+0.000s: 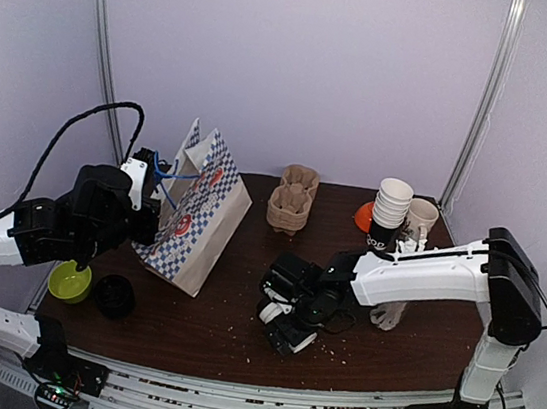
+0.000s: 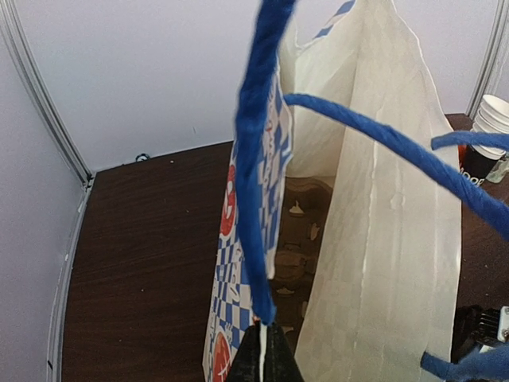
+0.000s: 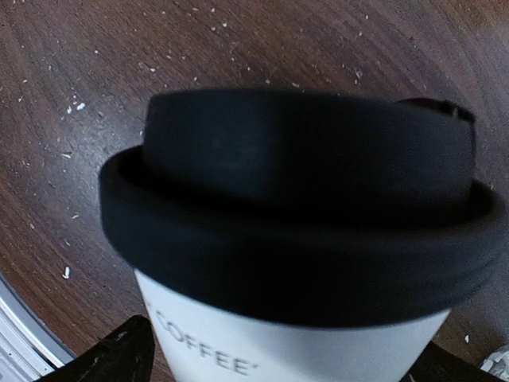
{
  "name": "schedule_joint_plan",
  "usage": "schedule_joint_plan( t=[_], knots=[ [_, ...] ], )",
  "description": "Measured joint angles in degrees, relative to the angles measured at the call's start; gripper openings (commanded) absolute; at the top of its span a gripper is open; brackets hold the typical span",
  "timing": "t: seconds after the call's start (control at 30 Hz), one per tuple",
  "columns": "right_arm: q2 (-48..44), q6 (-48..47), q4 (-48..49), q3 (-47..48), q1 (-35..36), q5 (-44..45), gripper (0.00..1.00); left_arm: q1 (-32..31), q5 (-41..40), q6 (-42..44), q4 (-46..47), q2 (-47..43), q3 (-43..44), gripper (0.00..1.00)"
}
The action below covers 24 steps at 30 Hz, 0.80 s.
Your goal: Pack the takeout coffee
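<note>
**Coffee cup on the table, right fingers wide around it**

The coffee cup [image 3: 294, 215], white with a black lid and "COFFEE" printed on its wall, stands on the dark wooden table [image 1: 234, 351], in the front half, about the middle. The right gripper [image 1: 284, 327] straddles it, its fingers [image 3: 111, 358] spread wide, one on each side of the cup's lower wall. Over to the left, the left gripper [image 2: 262, 362] is clamped tight on the rim of the checked paper bag [image 1: 196, 220]. A brown pulp carrier [image 2: 298, 239] shows in the gap between the bag's walls. More pulp trays [image 1: 292, 202] sit near the back of the table.
</note>
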Motion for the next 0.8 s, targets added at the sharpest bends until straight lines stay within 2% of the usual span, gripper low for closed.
schedule_joint_plan(
  t=[0.2, 0.3, 0.53, 0.73, 0.8],
  knots=[
    [0.0, 0.3, 2.5, 0.2, -1.2, 0.5, 0.76, 0.0, 0.0, 0.0, -0.2, 0.0, 0.2, 0.00],
    [-0.5, 0.3, 5.1, -0.9, -1.5, 0.2, 0.72, 0.0, 0.2, 0.0, -0.3, 0.0, 0.5, 0.01],
    [-5.2, 0.4, 10.3, -5.4, -1.5, 0.0, 0.68, 0.0, 1.4, -0.1, -2.4, 1.1, 3.3, 0.34],
    [-13.9, 0.4, 18.0, -11.0, -1.5, 2.1, 0.67, 0.0, 3.8, -0.4, -5.3, 1.2, 6.6, 0.38],
    [-16.0, 0.4, 20.5, -12.6, -1.5, 3.0, 0.67, 0.0, 4.5, -0.4, -6.5, 1.2, 7.7, 0.42]
  ],
)
